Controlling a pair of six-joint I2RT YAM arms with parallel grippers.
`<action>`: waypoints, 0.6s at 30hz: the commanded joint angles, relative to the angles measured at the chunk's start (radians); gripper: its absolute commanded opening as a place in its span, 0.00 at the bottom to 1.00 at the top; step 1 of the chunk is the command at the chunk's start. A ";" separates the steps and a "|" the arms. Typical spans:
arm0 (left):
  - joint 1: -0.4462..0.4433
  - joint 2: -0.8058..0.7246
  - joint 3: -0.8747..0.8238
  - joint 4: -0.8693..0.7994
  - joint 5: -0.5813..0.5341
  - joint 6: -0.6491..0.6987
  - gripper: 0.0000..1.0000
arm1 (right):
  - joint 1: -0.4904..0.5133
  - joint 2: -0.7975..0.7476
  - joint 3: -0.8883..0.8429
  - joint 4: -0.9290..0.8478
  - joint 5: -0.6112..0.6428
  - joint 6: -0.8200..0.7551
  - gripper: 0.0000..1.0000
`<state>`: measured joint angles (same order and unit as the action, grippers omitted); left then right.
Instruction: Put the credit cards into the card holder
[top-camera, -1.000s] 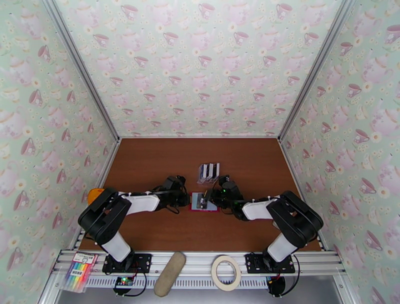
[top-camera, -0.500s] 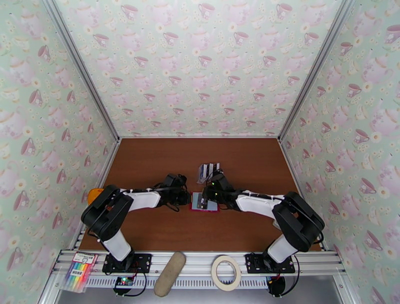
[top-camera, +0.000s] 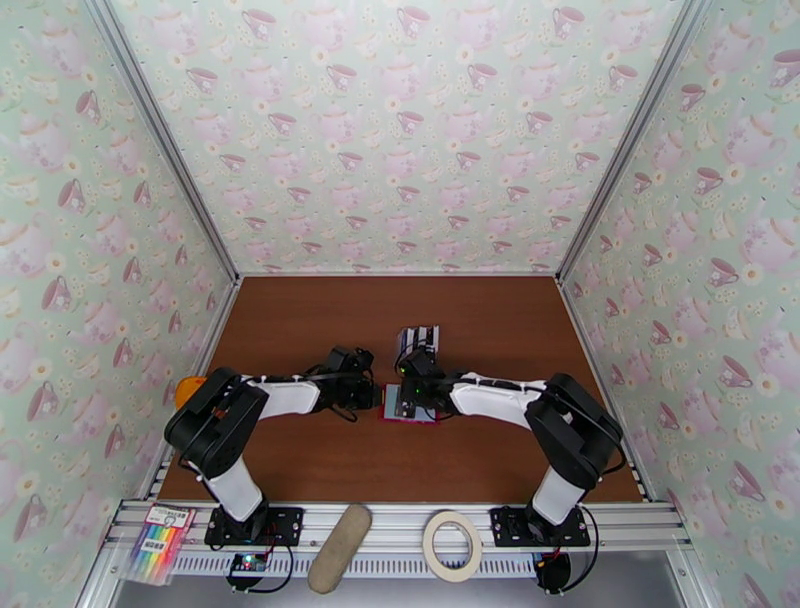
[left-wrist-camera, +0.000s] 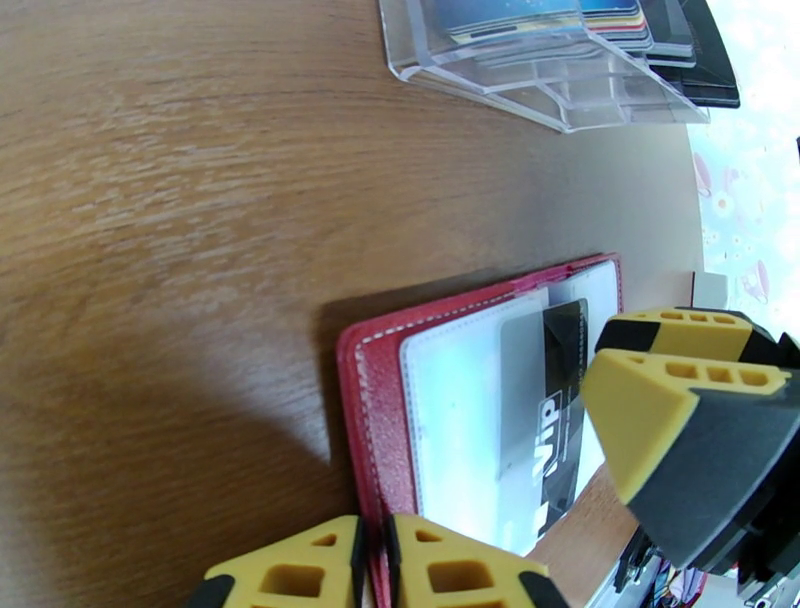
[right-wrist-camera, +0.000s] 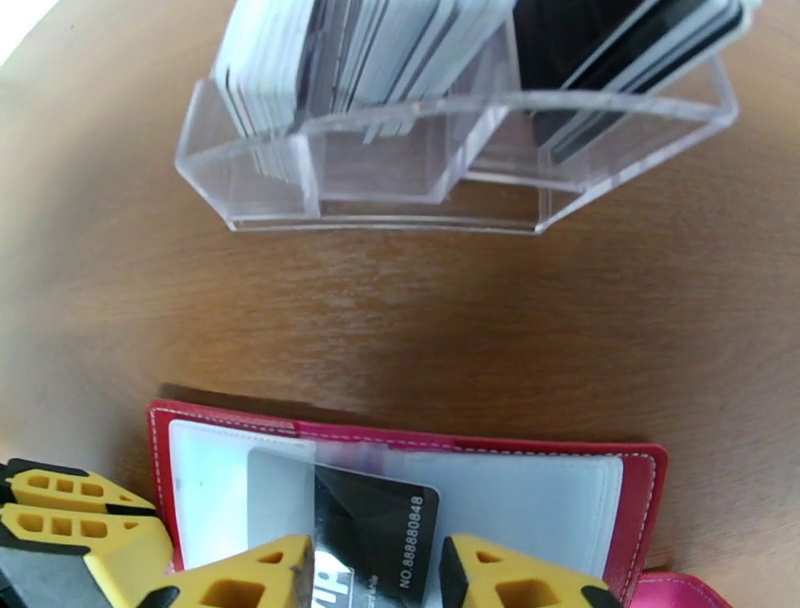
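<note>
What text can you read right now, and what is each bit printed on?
"NO.888880848": white print on the black card tucked into the red wallet, right wrist view.
"VIP": on the same black card, left wrist view.
Marker pack on the front rail: label too small to read.
Cards in the clear stand: print too blurred to read.
</note>
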<state>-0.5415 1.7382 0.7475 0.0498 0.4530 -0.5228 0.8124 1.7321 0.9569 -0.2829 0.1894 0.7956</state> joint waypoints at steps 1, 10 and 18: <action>0.001 0.062 -0.020 -0.028 -0.028 0.021 0.15 | 0.004 0.020 0.034 -0.038 0.038 -0.010 0.40; 0.005 0.064 -0.019 -0.028 -0.019 0.021 0.16 | 0.005 0.039 0.053 -0.035 0.027 -0.013 0.40; 0.012 0.066 -0.017 -0.027 -0.012 0.021 0.16 | 0.005 0.057 0.072 -0.028 0.009 -0.015 0.40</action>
<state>-0.5304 1.7435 0.7479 0.0547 0.4797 -0.5228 0.8124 1.7672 0.9977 -0.3058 0.1993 0.7952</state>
